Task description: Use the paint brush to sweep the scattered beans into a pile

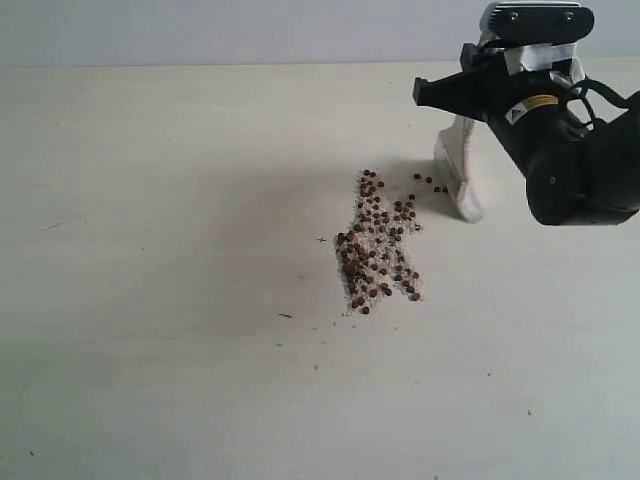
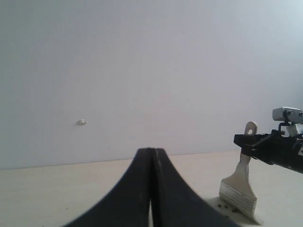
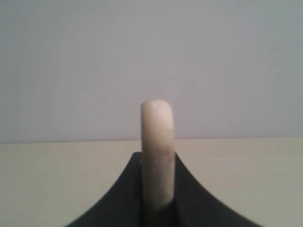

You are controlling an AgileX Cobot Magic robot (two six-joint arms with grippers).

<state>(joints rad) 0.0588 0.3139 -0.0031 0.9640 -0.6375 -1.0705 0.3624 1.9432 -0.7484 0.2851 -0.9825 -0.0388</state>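
Beans [image 1: 378, 245] lie on the bench [image 1: 150, 200] in one long patch, a little right of the middle in the exterior view, mixed with pale grit [image 1: 362, 262]. The patch runs from far to near. It is more dense on its near-left part and more loose at the far end. A few stray beans [image 1: 430, 182] lie apart from it, between the far end of the patch and the paint brush [image 1: 457, 178]. Some thin dark slivers [image 1: 285, 316] lie on the bench to the near-left of the patch.

My right claw [image 1: 462, 100] is pinching the paint brush by its cream handle [image 3: 157, 142]. In the right wrist view this handle rises between my two black fingers [image 3: 199, 203], and its rounded end stands above them. The brush is nearly upright with the bristles [image 1: 465, 203] down, just beside the patch on its far-right side in the exterior view. The bristles seem to touch the bench, but I cannot tell this for certain. They do not touch the main patch.

My left claw [image 2: 151, 189] is pressed together, with nothing between the fingers, and it is low over the bench. From its wrist view I see the brush off to one side. The silver metal band [image 2: 238, 197] is above the bristles, and the hole [image 2: 251, 126] at the end of the handle is just above the place where my right claw grips. Behind all is a plain pale wall [image 2: 142, 71].
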